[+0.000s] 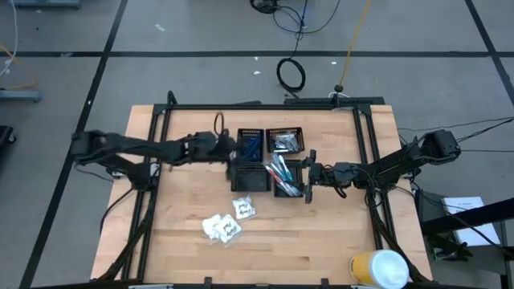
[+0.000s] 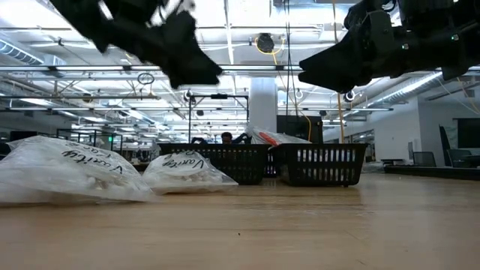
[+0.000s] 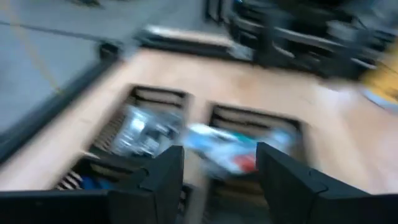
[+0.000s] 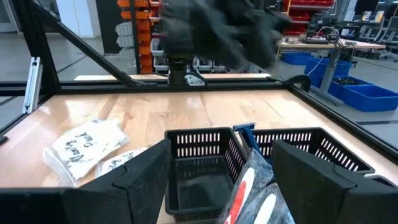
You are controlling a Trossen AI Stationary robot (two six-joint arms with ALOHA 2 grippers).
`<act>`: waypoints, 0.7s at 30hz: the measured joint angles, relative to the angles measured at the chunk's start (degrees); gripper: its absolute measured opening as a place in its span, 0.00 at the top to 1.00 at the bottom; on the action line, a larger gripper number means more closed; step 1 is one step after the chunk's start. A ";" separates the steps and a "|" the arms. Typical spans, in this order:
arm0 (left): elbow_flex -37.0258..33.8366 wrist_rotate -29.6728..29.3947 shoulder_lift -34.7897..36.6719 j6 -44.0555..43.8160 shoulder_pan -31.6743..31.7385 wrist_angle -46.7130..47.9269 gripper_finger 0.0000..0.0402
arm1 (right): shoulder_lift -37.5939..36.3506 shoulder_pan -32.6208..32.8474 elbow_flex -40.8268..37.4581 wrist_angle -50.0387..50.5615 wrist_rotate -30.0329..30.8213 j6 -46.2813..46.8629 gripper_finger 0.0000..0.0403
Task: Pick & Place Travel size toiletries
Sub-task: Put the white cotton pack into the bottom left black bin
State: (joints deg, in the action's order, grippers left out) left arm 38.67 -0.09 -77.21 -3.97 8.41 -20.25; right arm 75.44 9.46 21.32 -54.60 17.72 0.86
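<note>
While the left pincer (image 1: 227,152) hangs over the four black trays (image 1: 248,180) with its fingers apart and nothing between them, the right pincer (image 1: 309,177) sits at the trays' right edge, spread wide and empty. Toothbrushes (image 1: 281,174) fill the tray nearest it, razors (image 1: 250,144) a far one. White packets (image 1: 223,228) lie on the counter (image 1: 321,241) just in front of the trays.
</note>
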 joint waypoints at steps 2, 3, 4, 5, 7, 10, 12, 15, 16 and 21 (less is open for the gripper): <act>2.62 -0.01 4.47 -0.25 -4.11 11.13 0.53 | 0.00 -0.01 0.00 0.01 0.01 0.00 0.35; 4.12 -0.40 6.07 -1.42 -6.62 16.28 0.54 | 0.00 0.00 0.00 0.01 0.03 -0.06 0.35; 5.68 -1.47 7.16 -3.06 -9.42 21.51 0.54 | 0.00 0.01 0.00 0.01 0.03 -0.34 0.35; 7.22 -2.74 7.97 -4.88 -12.32 27.04 0.55 | 0.00 -0.01 0.00 -0.05 0.03 -0.46 0.35; 9.96 -5.69 8.31 -9.17 -18.93 37.13 0.55 | 0.01 -0.01 0.00 -0.19 0.06 -0.66 0.35; 12.52 -10.78 5.67 -18.11 -28.16 44.19 0.55 | 0.00 -0.01 0.00 -0.39 0.08 -1.37 0.35; 13.27 -12.27 2.61 -24.45 -32.75 46.10 0.55 | 0.02 -0.01 0.00 -0.47 0.10 -1.51 0.35; 14.48 -11.49 -2.93 -31.66 -36.56 45.87 0.55 | 0.00 -0.01 0.00 -0.90 0.12 -1.53 0.35; 14.62 -10.73 -4.67 -33.45 -37.29 45.87 0.55 | 0.00 -0.01 0.00 -0.97 0.12 -1.56 0.35; 14.65 -5.61 -12.69 -40.58 -38.08 46.93 0.55 | 0.01 -0.01 0.00 -2.81 0.09 -1.73 0.35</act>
State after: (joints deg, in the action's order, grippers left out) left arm 53.32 -5.70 -89.90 -44.54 -29.67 26.68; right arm 75.46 9.45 21.32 -57.41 17.82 -0.86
